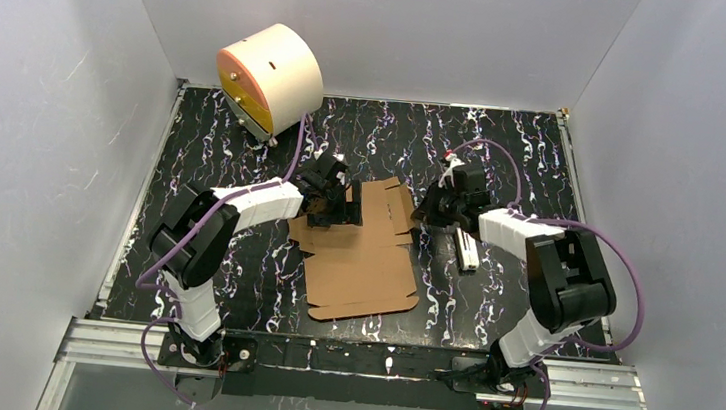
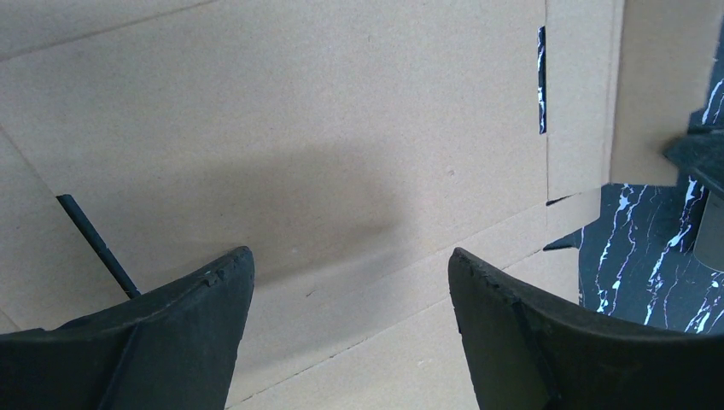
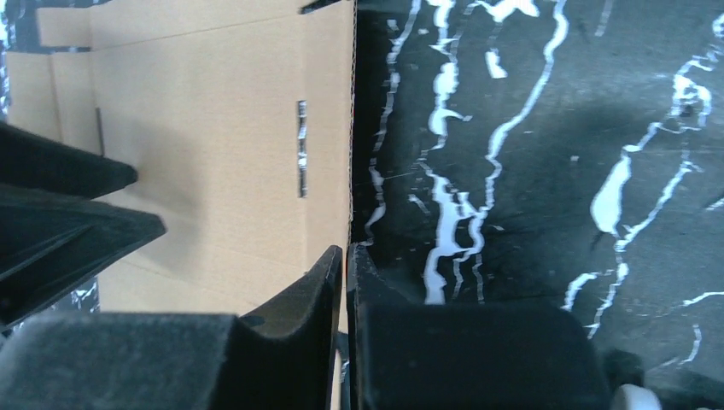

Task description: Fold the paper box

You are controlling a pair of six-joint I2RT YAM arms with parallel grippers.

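Observation:
The paper box (image 1: 364, 255) is a flat brown die-cut sheet with flaps and slots, lying mid-table. My left gripper (image 1: 336, 211) is over its far left part, open, with bare cardboard (image 2: 324, 145) between and under the fingers and nothing held (image 2: 350, 256). My right gripper (image 1: 431, 210) is at the sheet's far right edge. In the right wrist view its fingers are shut (image 3: 346, 252) on that thin cardboard edge (image 3: 256, 154), which runs straight into the closed jaws. The left gripper's fingers (image 3: 77, 205) show at the left of that view.
A cream cylinder with an orange face (image 1: 271, 76) stands at the far left corner. A small white-and-black bar (image 1: 466, 248) lies on the black marbled table (image 1: 533, 171) just right of the sheet, under the right arm. Grey walls enclose three sides.

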